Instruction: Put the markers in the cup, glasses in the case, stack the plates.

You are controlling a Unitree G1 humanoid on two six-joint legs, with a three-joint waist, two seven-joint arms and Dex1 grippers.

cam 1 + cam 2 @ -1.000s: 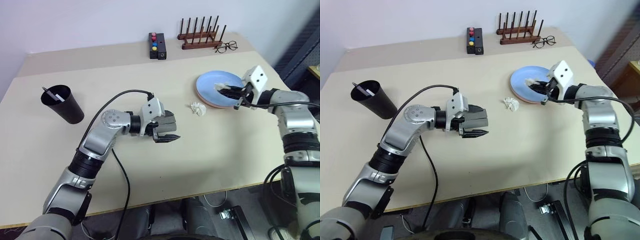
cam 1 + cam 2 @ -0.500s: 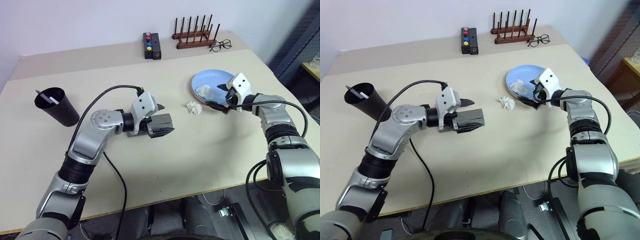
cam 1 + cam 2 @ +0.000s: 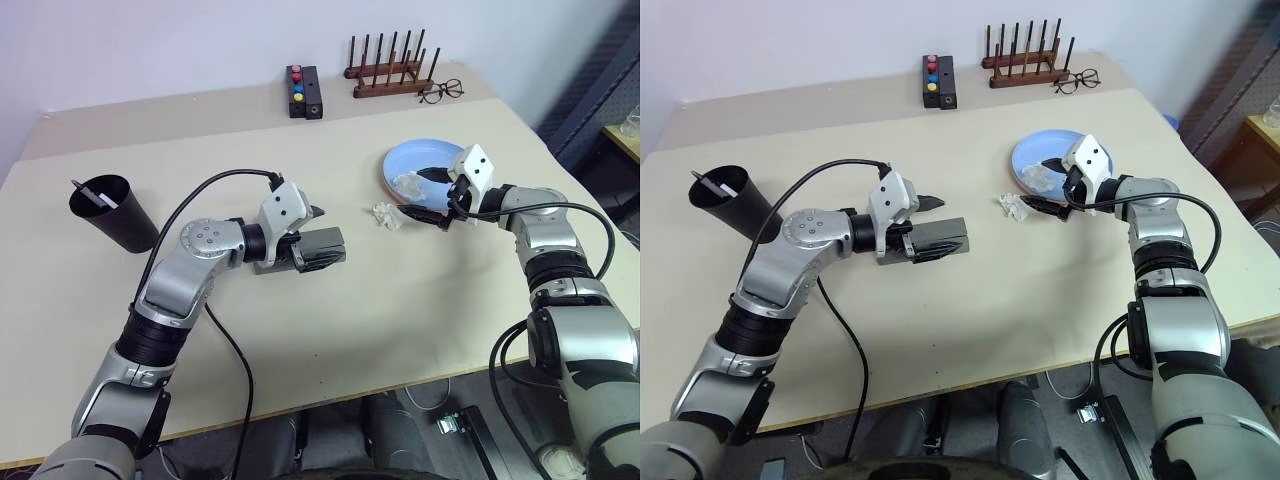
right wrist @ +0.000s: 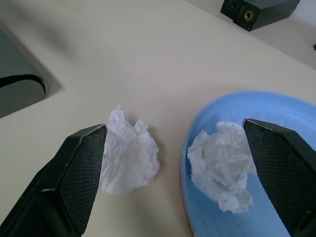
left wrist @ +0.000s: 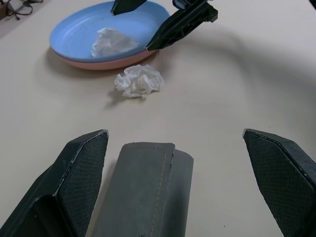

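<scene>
Overall, a beige table (image 3: 420, 300) meets a pale wall (image 3: 180, 40).

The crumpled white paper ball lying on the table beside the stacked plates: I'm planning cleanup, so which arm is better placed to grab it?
Right. The right gripper hangs open near the crumpled white paper ball, while the left gripper straddles the grey felt glasses case.

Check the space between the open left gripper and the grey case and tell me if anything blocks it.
Nothing visible does. The case lies closed on the table, right between the open fingers of the left gripper. The nearest loose thing, a crumpled paper wad, sits beyond the case, beside the stacked plates.
</scene>
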